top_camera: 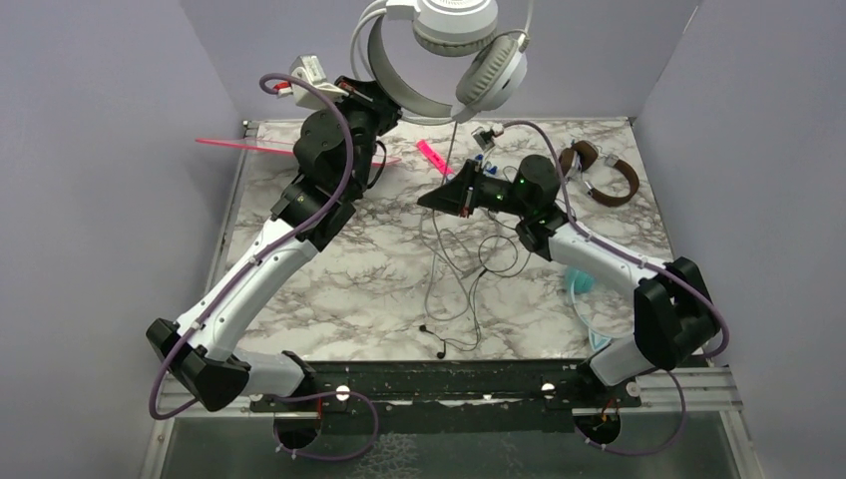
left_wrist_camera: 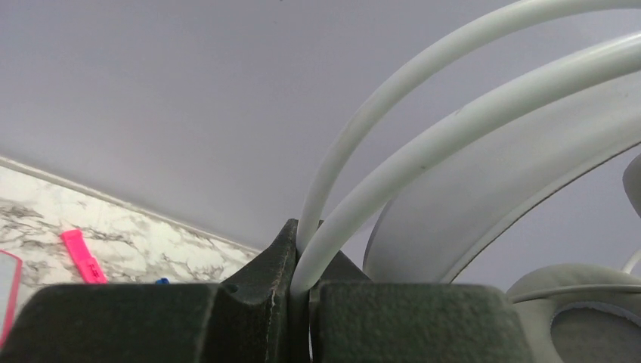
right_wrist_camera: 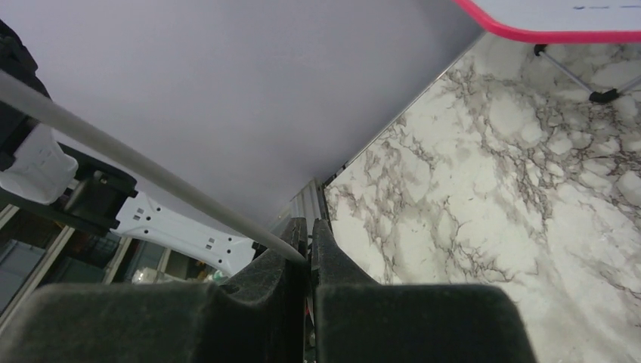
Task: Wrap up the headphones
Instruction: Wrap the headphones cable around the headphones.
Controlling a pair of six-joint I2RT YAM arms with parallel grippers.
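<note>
White-grey headphones (top_camera: 494, 72) hang above the 12 o'clock edge of the marble table (top_camera: 329, 269), headband wires pinched in the jaws of the left gripper (left_wrist_camera: 302, 257); the right gripper (right_wrist_camera: 308, 242) has its jaws pinching the cord (right_wrist_camera: 151, 170).

Bright even light; soft shadows; wrist views blurred near lens.

**Three headphones, one aloft**

The white set (top_camera: 492, 72) hangs high above the worktop (top_camera: 329, 289), band arching left, grey-padded cups to the right. Its grey cord (right_wrist_camera: 151, 168) drops onto the worktop and lies in loose loops, plug (top_camera: 439, 351) nearest the front. The brown set (top_camera: 599, 175) lies flat at the back right. The teal set (top_camera: 582, 284) lies right, mostly hidden.
</note>
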